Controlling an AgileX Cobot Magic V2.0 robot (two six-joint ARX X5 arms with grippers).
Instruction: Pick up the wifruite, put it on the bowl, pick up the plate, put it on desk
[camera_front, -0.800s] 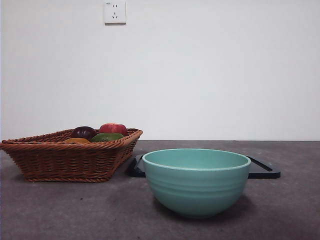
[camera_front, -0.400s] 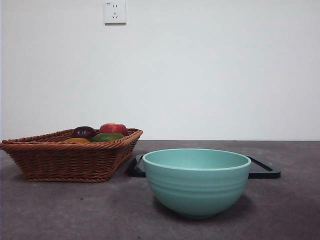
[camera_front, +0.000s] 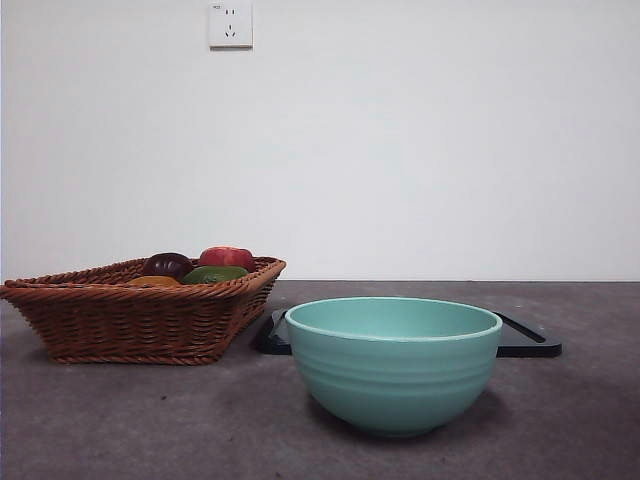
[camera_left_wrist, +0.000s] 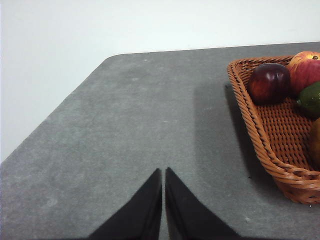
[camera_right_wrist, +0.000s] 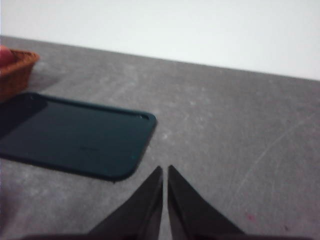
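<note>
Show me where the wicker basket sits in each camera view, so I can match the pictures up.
Front view: the wicker basket stands at the left on the desk, beside the bowl.
Left wrist view: the basket is cut off at the right edge, fruit inside.
Right wrist view: only a corner of it shows at the left edge.
Shared landmark: the dark tray, next to the basket.

Mostly hidden behind woven brown wicker basket's rim: small orange-yellow fruit; partly screened by teal-green ceramic bowl: flat dark tray.
</note>
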